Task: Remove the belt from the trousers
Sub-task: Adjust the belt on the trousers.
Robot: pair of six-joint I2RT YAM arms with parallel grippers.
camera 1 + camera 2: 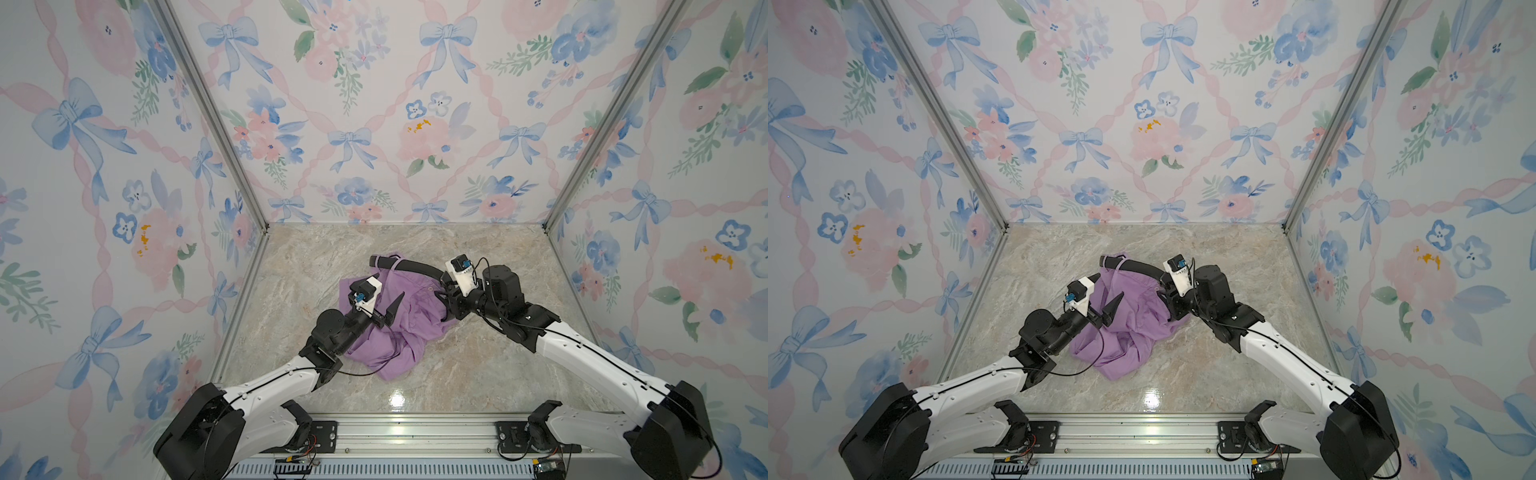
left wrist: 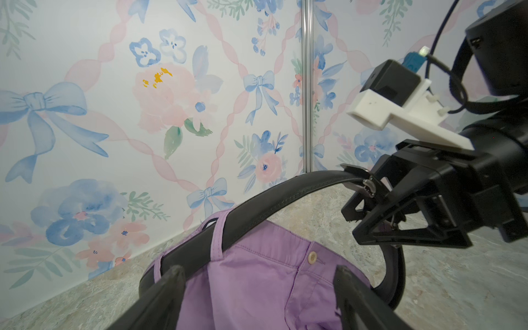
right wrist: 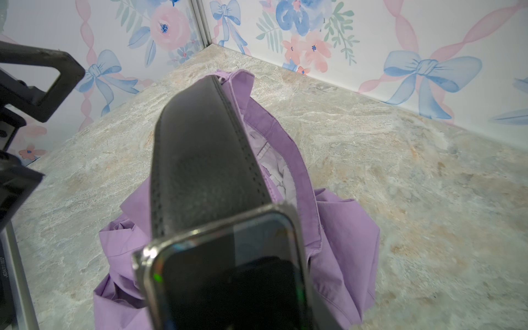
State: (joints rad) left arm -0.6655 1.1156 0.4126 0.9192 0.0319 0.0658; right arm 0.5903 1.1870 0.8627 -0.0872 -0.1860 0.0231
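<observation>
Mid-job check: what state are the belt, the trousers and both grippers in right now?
belt: threaded through two visible belt loops, buckle end raised off the table.
trousers: crumpled in a heap on the table.
left gripper: open over the trousers, holding nothing.
right gripper: shut on the belt at its buckle end.

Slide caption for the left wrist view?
Right gripper holds black leather belt by its buckle, threaded through loops on lilac fabric trousers.

Overhead pair, wrist close-ups; trousers (image 1: 415, 291) shared
</observation>
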